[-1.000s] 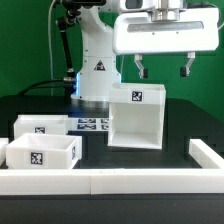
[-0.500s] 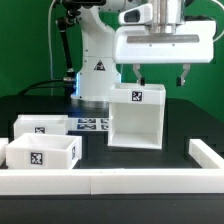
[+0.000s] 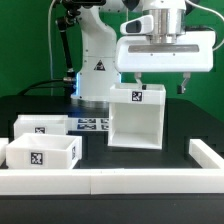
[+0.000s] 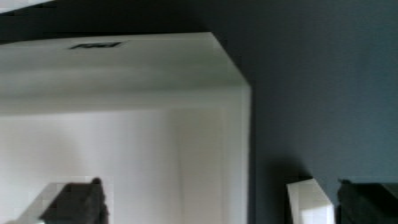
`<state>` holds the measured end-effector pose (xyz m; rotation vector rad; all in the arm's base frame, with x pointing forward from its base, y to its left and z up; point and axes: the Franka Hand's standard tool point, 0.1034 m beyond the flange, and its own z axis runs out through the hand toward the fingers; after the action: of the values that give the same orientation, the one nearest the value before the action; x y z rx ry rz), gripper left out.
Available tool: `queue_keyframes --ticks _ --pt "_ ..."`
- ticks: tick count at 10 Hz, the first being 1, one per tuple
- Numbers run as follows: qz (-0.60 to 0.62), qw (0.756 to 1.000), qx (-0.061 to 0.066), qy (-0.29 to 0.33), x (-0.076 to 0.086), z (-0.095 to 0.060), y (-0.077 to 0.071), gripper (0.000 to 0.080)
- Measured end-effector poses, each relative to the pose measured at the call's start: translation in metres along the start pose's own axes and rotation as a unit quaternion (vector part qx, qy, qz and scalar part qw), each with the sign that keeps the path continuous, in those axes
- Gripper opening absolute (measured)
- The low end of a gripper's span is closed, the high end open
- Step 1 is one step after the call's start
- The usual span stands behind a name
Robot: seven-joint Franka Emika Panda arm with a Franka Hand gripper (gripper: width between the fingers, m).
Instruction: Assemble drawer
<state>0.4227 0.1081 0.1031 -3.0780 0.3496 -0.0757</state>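
Note:
The drawer's tall hollow white box (image 3: 136, 117) stands upright on the black table with its open side facing the camera and a tag on its top front. Two smaller open-top white trays sit at the exterior view's left: one in front (image 3: 42, 153) with a tag on its face, one behind (image 3: 42, 125). My gripper (image 3: 160, 84) hangs open just above the box's top at its exterior-view right end, one finger over the box and the other past its side. In the wrist view the box (image 4: 125, 110) fills only the left part of the frame, with the dark table beyond its side.
The low white border rail (image 3: 150, 180) runs along the table's front and up the exterior view's right side. The marker board (image 3: 92, 124) lies flat behind the box. The robot base (image 3: 98, 70) stands at the back.
My gripper has come down toward the top of the tall box and shifted slightly away from the exterior camera. The box and trays have not moved.

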Motion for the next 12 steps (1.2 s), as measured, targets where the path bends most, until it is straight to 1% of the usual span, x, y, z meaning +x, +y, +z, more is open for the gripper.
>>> queue_keyframes --ticks 1,2,3,4,5,6,12 --pt "-0.004 1.000 0.000 0.000 0.0012 0.0009 0.0005 0.0522" --pt "-0.004 1.000 0.000 0.000 0.0011 0.0021 0.0007 0.0522" --pt "-0.004 1.000 0.001 0.002 0.0009 0.0030 0.0008 0.0384" --pt "-0.002 1.000 0.002 0.001 0.0010 0.0029 0.0007 0.0217" --pt "-0.002 1.000 0.002 0.001 0.0010 0.0029 0.0006 0.0217" --pt "-0.002 1.000 0.002 0.002 0.0010 0.0029 0.0006 0.0043" --pt "-0.002 1.000 0.002 0.002 0.0011 0.0029 0.0006 0.0036"
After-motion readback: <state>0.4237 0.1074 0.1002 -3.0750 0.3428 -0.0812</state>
